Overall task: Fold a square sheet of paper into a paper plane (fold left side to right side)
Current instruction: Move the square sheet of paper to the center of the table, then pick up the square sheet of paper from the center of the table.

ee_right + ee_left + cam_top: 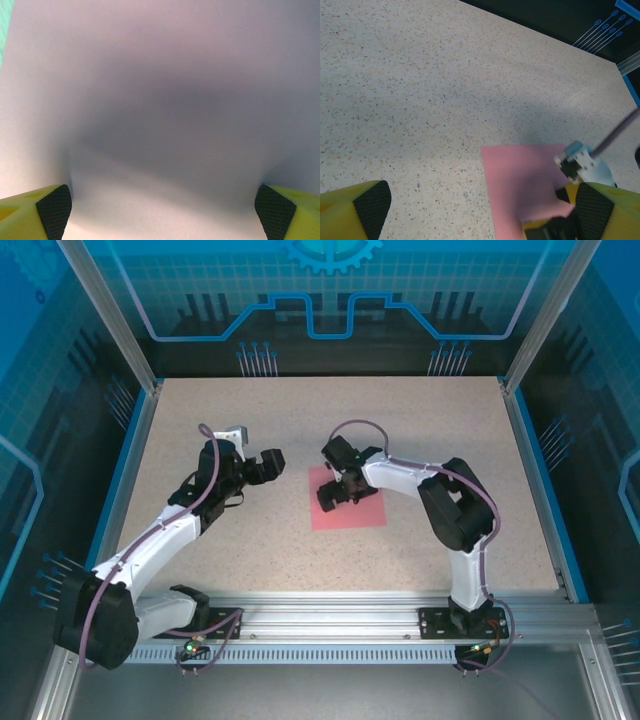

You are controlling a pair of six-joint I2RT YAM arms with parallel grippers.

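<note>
Right gripper (340, 490) gapes over square sheet of paper (358, 512); left gripper (270, 464) gapes beside its left edge.

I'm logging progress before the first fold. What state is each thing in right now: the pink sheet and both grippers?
square sheet of paper: flat on the table, no fold visible, partly covered by the right gripper.
left gripper: jaws open, holding nothing, off to the left of the sheet.
right gripper: jaws open, low over the sheet; whether it touches cannot be told.
</note>
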